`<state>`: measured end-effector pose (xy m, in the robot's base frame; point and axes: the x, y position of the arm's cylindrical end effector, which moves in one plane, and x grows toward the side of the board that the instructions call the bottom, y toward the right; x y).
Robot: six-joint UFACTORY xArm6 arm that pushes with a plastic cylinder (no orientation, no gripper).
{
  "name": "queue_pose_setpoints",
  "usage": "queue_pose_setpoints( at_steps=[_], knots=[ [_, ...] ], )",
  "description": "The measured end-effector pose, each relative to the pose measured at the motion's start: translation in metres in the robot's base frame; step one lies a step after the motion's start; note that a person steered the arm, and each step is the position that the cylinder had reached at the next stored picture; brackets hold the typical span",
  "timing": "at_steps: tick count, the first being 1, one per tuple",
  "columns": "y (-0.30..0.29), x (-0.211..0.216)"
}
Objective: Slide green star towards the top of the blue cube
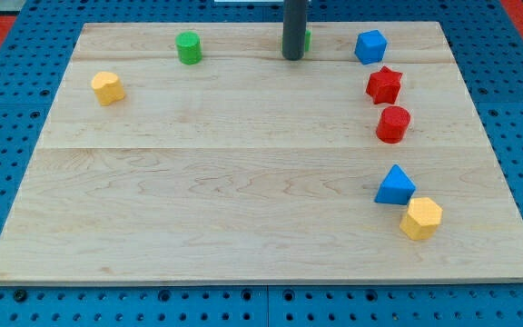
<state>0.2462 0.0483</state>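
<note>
My tip (pixel 292 57) rests near the view's top centre. Right behind the rod, a sliver of the green star (pixel 307 41) shows at its right edge; the rest of the star is hidden. The blue cube (pixel 370 46) sits to the right of the tip, near the top edge of the board. The star lies to the left of the cube, with a gap between them.
A green cylinder (pixel 188 48) stands at the top left. A yellow block (pixel 107 88) sits at the far left. A red star (pixel 384 85) and a red cylinder (pixel 393 124) lie below the blue cube. A blue triangular block (pixel 394 185) touches a yellow hexagonal block (pixel 421 218) at the lower right.
</note>
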Motion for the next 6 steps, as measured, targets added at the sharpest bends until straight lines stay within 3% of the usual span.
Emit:
queue_pose_setpoints(
  at_steps=[1,2,3,4,5,6],
  knots=[
    [-0.002,-0.013],
    [-0.038,0.016],
    [-0.055,-0.006],
    [-0.051,-0.040],
    [-0.047,-0.045],
    [0.006,-0.048]
  ],
)
